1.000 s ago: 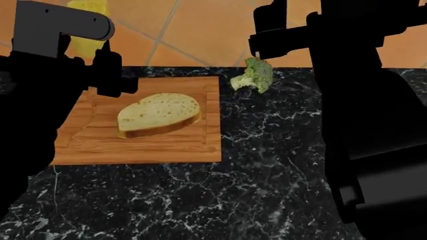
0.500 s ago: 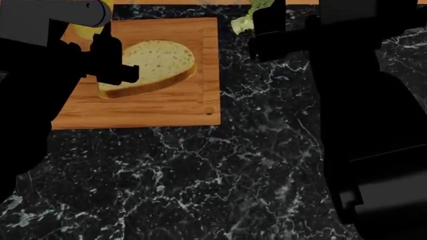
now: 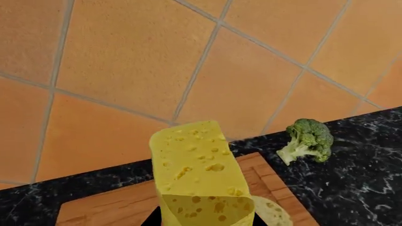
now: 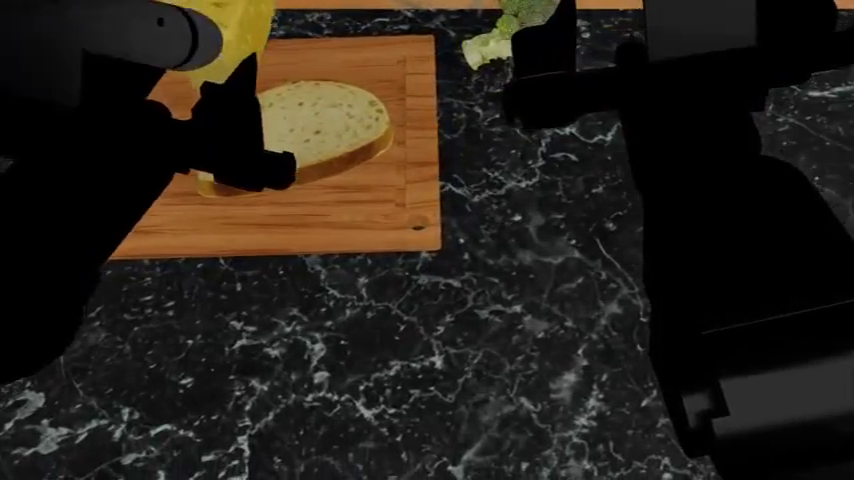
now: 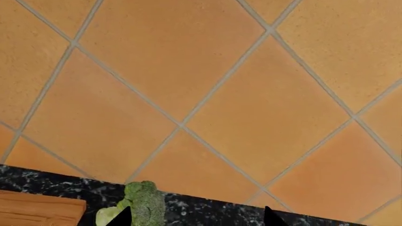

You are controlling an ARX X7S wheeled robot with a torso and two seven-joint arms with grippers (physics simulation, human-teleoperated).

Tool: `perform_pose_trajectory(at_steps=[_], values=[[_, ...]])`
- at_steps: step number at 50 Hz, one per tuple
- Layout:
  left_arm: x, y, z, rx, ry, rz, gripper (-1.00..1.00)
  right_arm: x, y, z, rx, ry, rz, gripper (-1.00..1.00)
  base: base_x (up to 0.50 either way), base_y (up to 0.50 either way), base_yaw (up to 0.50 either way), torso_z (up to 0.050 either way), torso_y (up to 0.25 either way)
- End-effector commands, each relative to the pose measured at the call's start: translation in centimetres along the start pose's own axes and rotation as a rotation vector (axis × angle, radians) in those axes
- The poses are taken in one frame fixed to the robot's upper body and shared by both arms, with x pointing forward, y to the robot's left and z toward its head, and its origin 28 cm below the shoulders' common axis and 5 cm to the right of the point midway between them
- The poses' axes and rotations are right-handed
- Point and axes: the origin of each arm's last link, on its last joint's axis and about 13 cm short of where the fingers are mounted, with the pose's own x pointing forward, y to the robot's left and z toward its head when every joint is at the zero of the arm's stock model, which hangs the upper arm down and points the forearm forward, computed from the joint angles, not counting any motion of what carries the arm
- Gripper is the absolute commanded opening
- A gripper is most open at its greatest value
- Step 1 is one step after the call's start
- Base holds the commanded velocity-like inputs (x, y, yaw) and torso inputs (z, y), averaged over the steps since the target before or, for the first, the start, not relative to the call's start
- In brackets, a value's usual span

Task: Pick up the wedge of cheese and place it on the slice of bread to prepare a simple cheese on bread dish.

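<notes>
On the black white-veined marble table (image 4: pixel 441 360), toward the robot's left, lies a rectangular wooden cutting board (image 4: pixel 340 215) with a groove running along its edge. An oval slice of bread (image 4: pixel 327 125), cream and speckled with a tan-brown crust, rests flat on the board; the dark body of the left arm covers its near-left part in the head view.

Up at the top left of the head view, the chunky pale-yellow wedge of cheese (image 4: pixel 230 30) with small holes in its faces shows above the left arm, lifted off the board and over its far-left part, beside the bread rather than on it. The left wrist view has the wedge (image 3: pixel 199 181) close in front of the camera, standing up from the bottom edge of the picture, with the board (image 3: pixel 107 207) and a sliver of the bread (image 3: pixel 276 214) behind it. The left gripper (image 4: pixel 240 150) has its fingers pinching the cheese from below, though the fingers themselves are almost wholly hidden by the wedge and the arm.

A green broccoli floret with a pale stem (image 3: pixel 308 141) lies on the table past the board's far-right corner, apart from it. The right gripper (image 5: pixel 197 219) hangs just above and beside that floret (image 5: pixel 141 205); its two dark fingertips (image 5: pixel 122 217) show spread apart, with nothing between them. Behind the table is an orange tiled wall (image 5: pixel 207 84) with pale grout lines.
</notes>
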Motion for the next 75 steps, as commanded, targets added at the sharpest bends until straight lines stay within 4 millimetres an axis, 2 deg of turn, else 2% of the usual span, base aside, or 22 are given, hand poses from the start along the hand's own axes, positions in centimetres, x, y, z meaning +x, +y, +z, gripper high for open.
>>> perform_pose_trajectory(at_steps=[1, 19, 37, 51, 74, 75], values=[[-0.8, 0.0, 0.1, -0.035, 0.008, -0.064, -1.0, 0.1, 0.0, -0.6, 0.01, 0.007, -0.005, 1.0, 0.0, 0.0, 0.0, 0.0, 0.0], [-0.4, 0.0, 0.2, -0.035, 0.099, -0.108, -1.0, 0.0, -0.1, -0.6, 0.006, 0.014, -0.008, 1.0, 0.0, 0.0, 0.0, 0.0, 0.0], [0.3, 0.2, -1.3, 0.019, 0.195, -0.116, -1.0, 0.1, 0.0, -0.9, 0.003, 0.022, -0.007, 1.0, 0.0, 0.0, 0.0, 0.0, 0.0], [0.8, 0.4, -2.2, 0.028, 0.207, -0.098, -1.0, -0.1, 0.0, -1.2, 0.005, 0.029, -0.01, 1.0, 0.0, 0.0, 0.0, 0.0, 0.0], [0.7, 0.4, -2.1, 0.028, 0.182, -0.123, -1.0, -0.1, 0.2, -1.4, 0.001, 0.036, -0.002, 1.0, 0.0, 0.0, 0.0, 0.0, 0.001], [0.7, 0.4, -2.0, 0.005, 0.163, -0.148, 1.0, -0.1, 0.2, -1.5, 0.002, 0.038, 0.001, 1.0, 0.0, 0.0, 0.0, 0.0, 0.0]])
